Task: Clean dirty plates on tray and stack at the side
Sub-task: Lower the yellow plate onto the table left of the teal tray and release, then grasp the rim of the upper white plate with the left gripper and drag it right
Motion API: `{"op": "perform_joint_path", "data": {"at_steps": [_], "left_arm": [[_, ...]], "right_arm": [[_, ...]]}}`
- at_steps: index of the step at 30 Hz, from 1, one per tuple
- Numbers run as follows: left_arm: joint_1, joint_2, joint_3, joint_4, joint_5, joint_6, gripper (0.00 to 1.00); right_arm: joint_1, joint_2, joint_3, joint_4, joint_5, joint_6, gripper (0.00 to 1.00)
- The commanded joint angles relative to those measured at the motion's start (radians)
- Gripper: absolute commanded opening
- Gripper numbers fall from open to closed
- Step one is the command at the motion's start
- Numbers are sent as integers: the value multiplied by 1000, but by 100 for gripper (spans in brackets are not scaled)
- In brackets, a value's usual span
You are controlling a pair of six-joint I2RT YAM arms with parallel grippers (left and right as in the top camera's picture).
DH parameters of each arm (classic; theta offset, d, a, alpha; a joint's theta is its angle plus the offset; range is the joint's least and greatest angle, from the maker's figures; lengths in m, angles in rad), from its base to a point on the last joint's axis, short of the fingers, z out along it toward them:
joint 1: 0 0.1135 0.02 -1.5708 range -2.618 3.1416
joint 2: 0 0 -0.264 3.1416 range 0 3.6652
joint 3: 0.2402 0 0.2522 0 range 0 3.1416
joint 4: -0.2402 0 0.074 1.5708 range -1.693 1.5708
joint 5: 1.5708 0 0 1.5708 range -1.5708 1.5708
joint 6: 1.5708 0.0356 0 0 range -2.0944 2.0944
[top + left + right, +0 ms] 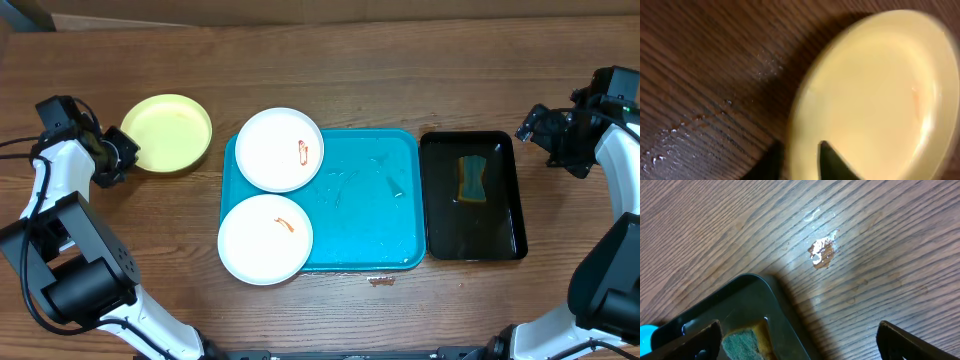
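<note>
Yellow-green plate (167, 133) rests on the surface (400, 70), its rim between the fingers of the left tool (124, 150), grip unclear, while the right tool (799, 330) gapes wide over a corner of the black tray (767, 287).

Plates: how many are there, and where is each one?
3. A yellow plate sits on the table, left of the blue tray. One white plate rests on the tray's back-left corner, another white plate on its front-left corner. None seems hidden.

Left arm (58, 172) outstretched low; right fingers (912, 342) wide apart.
</note>
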Motion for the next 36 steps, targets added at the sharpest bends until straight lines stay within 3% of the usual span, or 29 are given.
{"op": "perform_joint_path", "data": {"at_steps": [1,3,9,13,17,20,23,27,33,36], "left_arm": [[-3,-17,0,-13,9,-5,63],[-3,-22,19,-61,48,-5,72],[-24,-129,101,-246,93,-5,71],[-96,-278,103,-342,121,42,67],[-229,-378,103,-430,84,68,55],[-340,-390,103,-503,29,64,48],[-441,-378,90,-555,-19,58,48],[-552,-355,34,-535,-145,-6,55],[-633,-289,-73,-384,-175,-10,50],[-636,-240,-95,-299,-190,-10,42]], "right_arm": [[5,-7,13,4,-1,3,100],[5,-7,13,4,-1,3,100],[5,-7,13,4,-1,3,100],[5,-7,13,4,-1,3,100],[5,-7,13,4,-1,3,100],[5,-7,13,4,-1,3,100],[5,-7,13,4,-1,3,100],[5,-7,13,4,-1,3,100],[5,-7,13,4,-1,3,100],[5,-7,13,4,-1,3,100]]}}
